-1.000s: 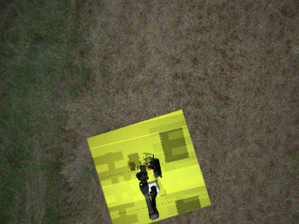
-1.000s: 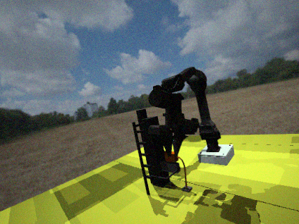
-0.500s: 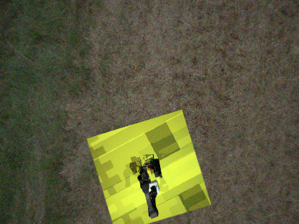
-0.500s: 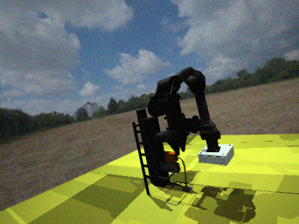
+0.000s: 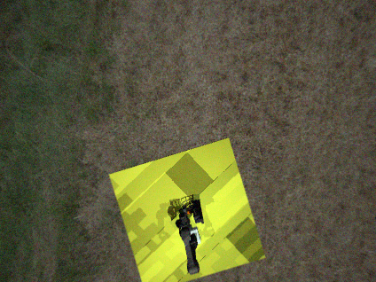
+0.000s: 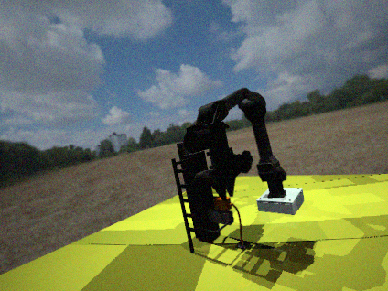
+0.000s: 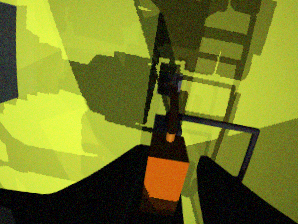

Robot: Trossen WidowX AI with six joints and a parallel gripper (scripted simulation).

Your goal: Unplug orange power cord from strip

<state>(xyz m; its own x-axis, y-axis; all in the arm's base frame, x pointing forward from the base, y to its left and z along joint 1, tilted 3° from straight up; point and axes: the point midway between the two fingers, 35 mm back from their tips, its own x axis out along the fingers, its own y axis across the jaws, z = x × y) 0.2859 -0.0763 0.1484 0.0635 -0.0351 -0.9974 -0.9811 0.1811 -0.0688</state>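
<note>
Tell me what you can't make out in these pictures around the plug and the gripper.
- Fingertip contact with the orange plug: wrist view, dark fingers flank it but blur hides any touch.
- Socket seating: exterior view, arm covers the plug on the power strip.
- Plug: top view, too small.
- Cord's far end: exterior view, lost in shadow.
</note>
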